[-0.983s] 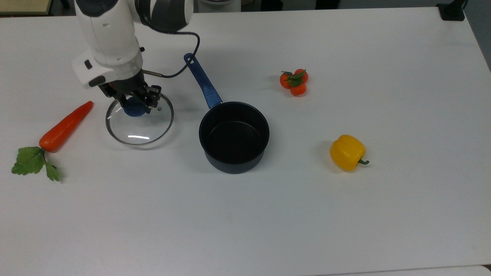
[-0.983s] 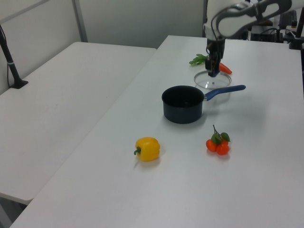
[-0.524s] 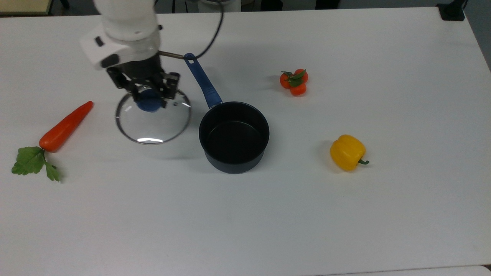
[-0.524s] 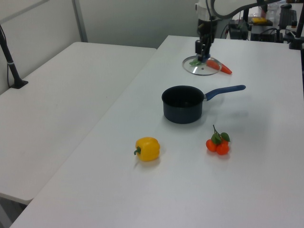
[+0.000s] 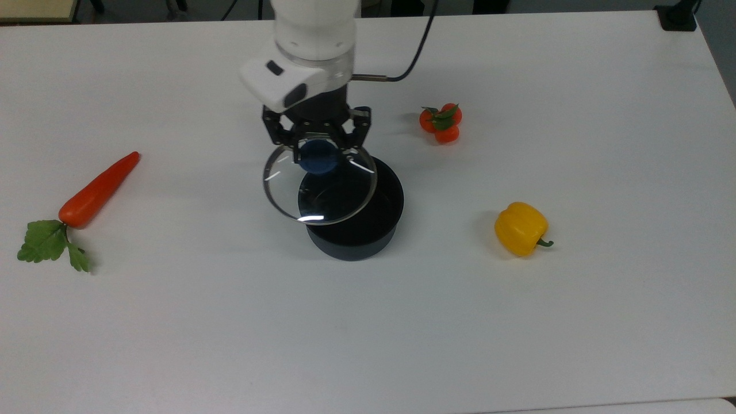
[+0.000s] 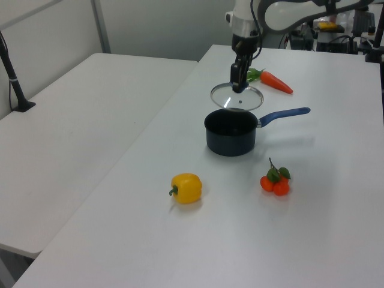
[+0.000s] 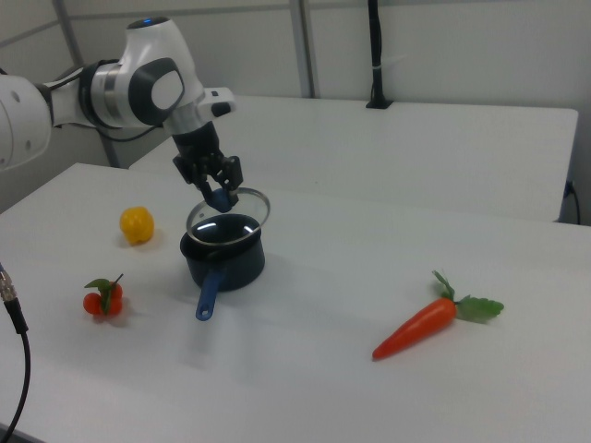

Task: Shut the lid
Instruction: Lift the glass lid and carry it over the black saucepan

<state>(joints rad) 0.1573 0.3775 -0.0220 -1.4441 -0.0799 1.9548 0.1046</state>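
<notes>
Since lifted from beside the carrot (image 5: 98, 190): lid (image 5: 319, 192) (end effector (image 5: 318, 154) gripping) over saucepan (image 5: 359, 230).

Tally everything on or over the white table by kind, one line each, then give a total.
Cookware: 2, the round clear glass lid with a blue knob, held over the table by the gripper, and the dark blue saucepan with a long blue handle
Vegetables: 2, the orange carrot with green leaves and the yellow bell pepper
Fruit: 1, the cluster of small orange-red fruits with green leaves
Total: 5

clear glass lid (image 5: 322, 192), matt dark saucepan (image 5: 368, 230)
</notes>
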